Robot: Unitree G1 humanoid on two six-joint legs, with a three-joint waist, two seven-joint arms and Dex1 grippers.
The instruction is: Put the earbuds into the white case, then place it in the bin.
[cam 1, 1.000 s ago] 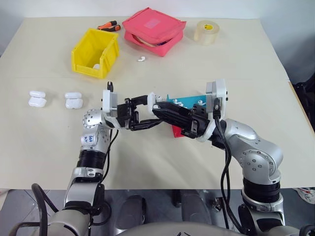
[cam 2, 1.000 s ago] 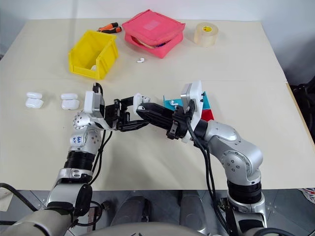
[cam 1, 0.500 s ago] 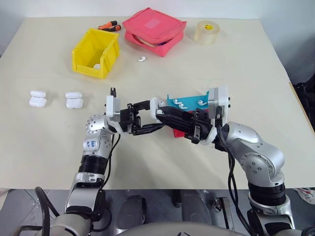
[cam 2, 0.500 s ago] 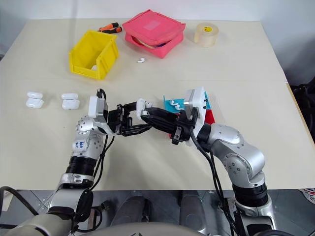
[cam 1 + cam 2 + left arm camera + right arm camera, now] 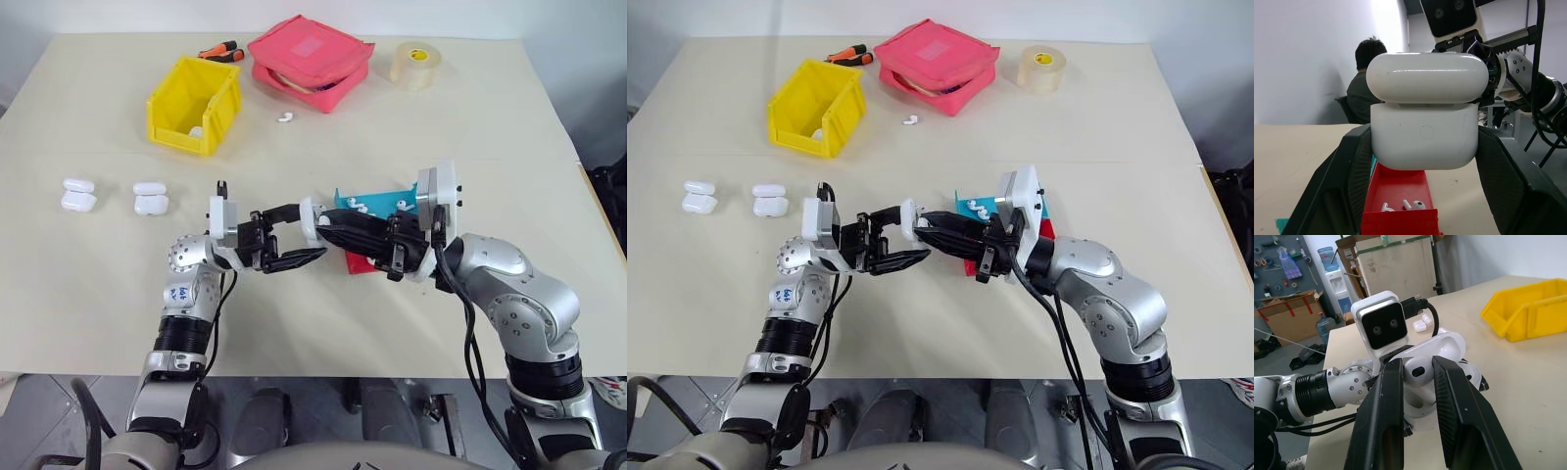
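Above the table's middle, our left gripper [image 5: 294, 235] clamps the white case [image 5: 1425, 117] with its lid up, so our right gripper [image 5: 323, 223], fingers nearly together, can reach it.

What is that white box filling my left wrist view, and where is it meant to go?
Observer: That is the white case, clamped in the left gripper. It goes into the yellow bin, far across the table on the robot's left.
Operator: Are there other cases?
Observer: Yes, two lie on the table, left of the arms.
Operator: Any earbuds outside the red tray?
Observer: One loose earbud lies beside the pink pouch.
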